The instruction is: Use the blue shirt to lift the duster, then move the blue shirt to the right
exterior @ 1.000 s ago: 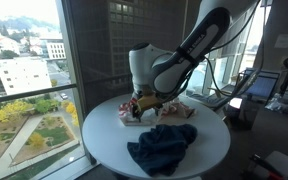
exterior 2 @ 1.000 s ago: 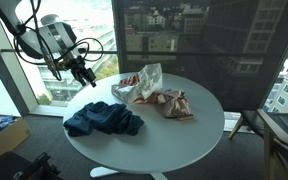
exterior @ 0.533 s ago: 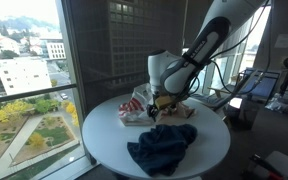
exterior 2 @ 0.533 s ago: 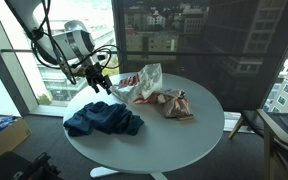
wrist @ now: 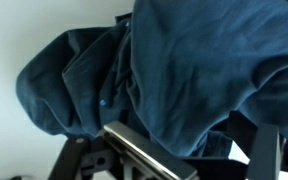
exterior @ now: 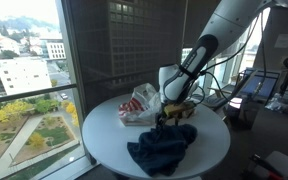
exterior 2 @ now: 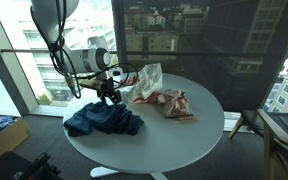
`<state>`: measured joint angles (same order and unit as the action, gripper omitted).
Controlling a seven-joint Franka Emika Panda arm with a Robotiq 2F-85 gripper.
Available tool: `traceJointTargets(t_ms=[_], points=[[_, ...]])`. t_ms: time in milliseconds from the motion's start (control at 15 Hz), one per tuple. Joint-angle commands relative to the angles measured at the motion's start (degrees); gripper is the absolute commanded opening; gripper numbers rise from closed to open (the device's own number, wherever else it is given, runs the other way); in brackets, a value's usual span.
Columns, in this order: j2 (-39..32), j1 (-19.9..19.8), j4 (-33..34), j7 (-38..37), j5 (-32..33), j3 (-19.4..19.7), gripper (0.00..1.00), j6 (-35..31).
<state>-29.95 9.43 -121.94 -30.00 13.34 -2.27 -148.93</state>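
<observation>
The blue shirt [exterior: 162, 148] lies crumpled on the round white table [exterior: 104, 135]; it also shows in the exterior view [exterior 2: 102, 120]. It fills the wrist view [wrist: 164, 70]. The duster [exterior 2: 172, 104], brown and pinkish, lies in the middle of the table beside the shirt, also seen in the exterior view [exterior: 183, 112]. My gripper [exterior: 167, 121] hangs directly over the shirt's edge nearest the duster, also in the exterior view [exterior 2: 112, 98]. In the wrist view its fingers [wrist: 199, 150] are spread open with shirt folds between them.
A crumpled white and red plastic bag [exterior: 139, 103] lies next to the duster, also in the exterior view [exterior 2: 144, 80]. Tall windows stand close behind the table. A desk with a laptop [exterior: 259, 85] and cables stands to one side.
The arm has swung from beside the plastic bag across the table and come down over the blue shirt. The shirt, duster and bag have not moved.
</observation>
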Motion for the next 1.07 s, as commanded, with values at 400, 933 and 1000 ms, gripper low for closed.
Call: traceJointTargets(t_ms=[400, 933, 1000], points=[[-10.0, 0.7, 7.2, 12.1, -8.1, 0.7, 0.68, 3.2], [-5.0, 2.3, 5.0, 9.0, -9.3, 1.6, 0.11, 4.0], [-3.3, 3.1, 3.9, 8.0, -8.8, 2.1, 0.09, 3.4]])
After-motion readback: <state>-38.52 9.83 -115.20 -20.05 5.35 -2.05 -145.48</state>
